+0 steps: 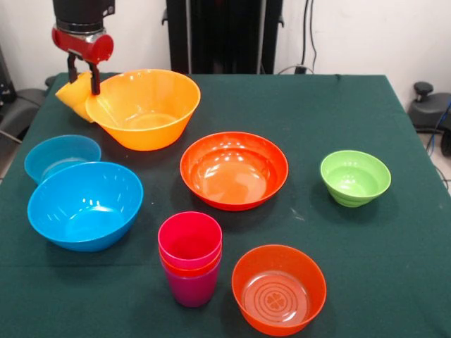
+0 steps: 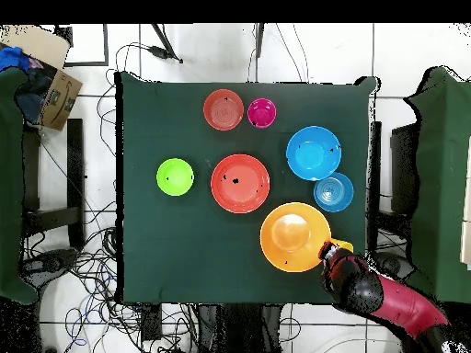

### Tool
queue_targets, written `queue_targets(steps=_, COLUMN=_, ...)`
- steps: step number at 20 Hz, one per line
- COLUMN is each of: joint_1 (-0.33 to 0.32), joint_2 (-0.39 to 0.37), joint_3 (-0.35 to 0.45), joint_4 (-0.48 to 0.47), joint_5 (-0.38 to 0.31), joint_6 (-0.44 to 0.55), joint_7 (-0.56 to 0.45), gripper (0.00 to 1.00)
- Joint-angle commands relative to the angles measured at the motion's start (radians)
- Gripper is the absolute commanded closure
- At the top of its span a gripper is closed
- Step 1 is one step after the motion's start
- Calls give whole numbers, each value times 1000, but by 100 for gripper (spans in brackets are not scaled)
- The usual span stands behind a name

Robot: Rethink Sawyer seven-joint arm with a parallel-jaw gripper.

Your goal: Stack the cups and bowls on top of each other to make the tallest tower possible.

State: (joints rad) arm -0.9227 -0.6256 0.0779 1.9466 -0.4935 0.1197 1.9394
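Observation:
My gripper hangs at the table's back corner, open at the yellow cup, which tilts on its side against the outer wall of the large orange-yellow bowl. From overhead, the gripper and a sliver of the yellow cup sit at that bowl's edge. The tower stands upright near the front: a purple cup at the base, an orange rim, a crimson cup on top; overhead it is a magenta circle.
On the green cloth stand a large blue bowl, a small blue bowl behind it, a wide red-orange bowl, a small green bowl and a small translucent orange bowl beside the tower.

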Motion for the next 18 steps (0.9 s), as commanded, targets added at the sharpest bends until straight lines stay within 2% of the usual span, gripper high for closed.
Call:
queue_targets(steps=1, joint_1=25, joint_2=-18, joint_3=98, joint_4=29, joint_5=5, joint_6=-14, joint_7=76, gripper=0)
queue_targets(steps=7, joint_1=56, joint_2=-9, joint_3=103, joint_4=32, joint_5=13, joint_6=-47, joint_7=102, gripper=0)
queue_targets(steps=18, joint_1=44, joint_2=-9, joint_3=139, joint_4=44, joint_5=19, joint_6=-67, joint_7=110, gripper=0)
